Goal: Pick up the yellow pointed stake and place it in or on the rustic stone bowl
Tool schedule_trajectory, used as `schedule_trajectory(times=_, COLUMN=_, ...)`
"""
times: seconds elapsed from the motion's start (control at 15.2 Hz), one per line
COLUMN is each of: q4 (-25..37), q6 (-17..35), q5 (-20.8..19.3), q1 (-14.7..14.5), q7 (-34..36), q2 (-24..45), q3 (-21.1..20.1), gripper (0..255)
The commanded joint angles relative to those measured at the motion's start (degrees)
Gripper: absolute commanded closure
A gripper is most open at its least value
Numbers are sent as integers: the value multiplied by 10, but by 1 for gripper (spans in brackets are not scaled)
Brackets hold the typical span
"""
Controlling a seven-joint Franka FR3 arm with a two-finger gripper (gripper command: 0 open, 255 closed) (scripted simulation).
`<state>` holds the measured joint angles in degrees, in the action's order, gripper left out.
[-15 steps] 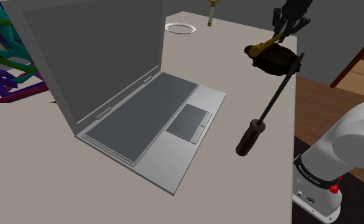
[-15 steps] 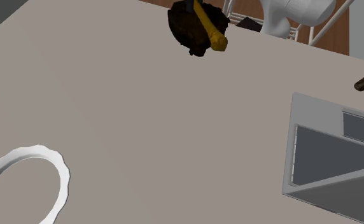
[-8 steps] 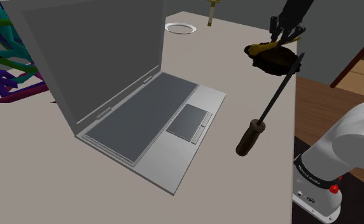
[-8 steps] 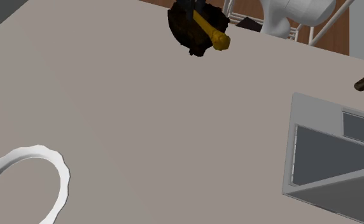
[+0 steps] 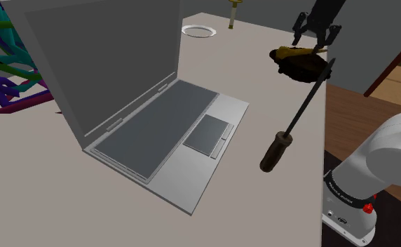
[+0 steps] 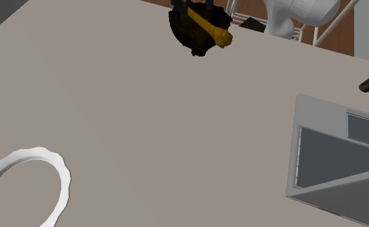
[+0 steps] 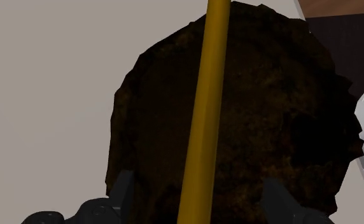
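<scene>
The yellow stake (image 5: pixel 287 51) lies across the rim of the dark brown, rough stone bowl (image 5: pixel 304 68), which sits near the table's far right corner in the shoulder view. One blunt end of the stake (image 6: pixel 213 30) sticks out past the bowl (image 6: pixel 188 35). My black gripper (image 5: pixel 313 38) hovers just above the bowl, open. In the wrist view the stake (image 7: pixel 206 114) runs between my spread fingers (image 7: pixel 125 188) without touching them, with the bowl (image 7: pixel 270 127) beneath it.
An open grey laptop (image 5: pixel 157 119) takes up the table's middle. A long tool with a dark handle (image 5: pixel 294 119) lies between the bowl and the table's near edge. A white ring (image 5: pixel 198 30) and a small yellow object (image 5: pixel 232 14) sit at the far edge.
The fingers have opened and let go of the stake, which now rests on the bowl. The gripper has lifted slightly.
</scene>
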<state>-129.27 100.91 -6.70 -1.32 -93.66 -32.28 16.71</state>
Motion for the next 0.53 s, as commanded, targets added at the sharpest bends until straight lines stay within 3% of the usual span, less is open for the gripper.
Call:
schedule_trajectory(times=0.0, q4=0, q6=0, q5=0, q1=0, q7=0, q2=0, q3=0, gripper=0)
schedule_trajectory(times=0.13, q4=0, q6=0, q5=0, q1=0, q7=0, q2=0, q3=0, gripper=0)
schedule_trajectory(times=0.46, q4=79, q6=-72, q5=5, q1=-3, q7=-2, q2=7, q3=-5, gripper=0)
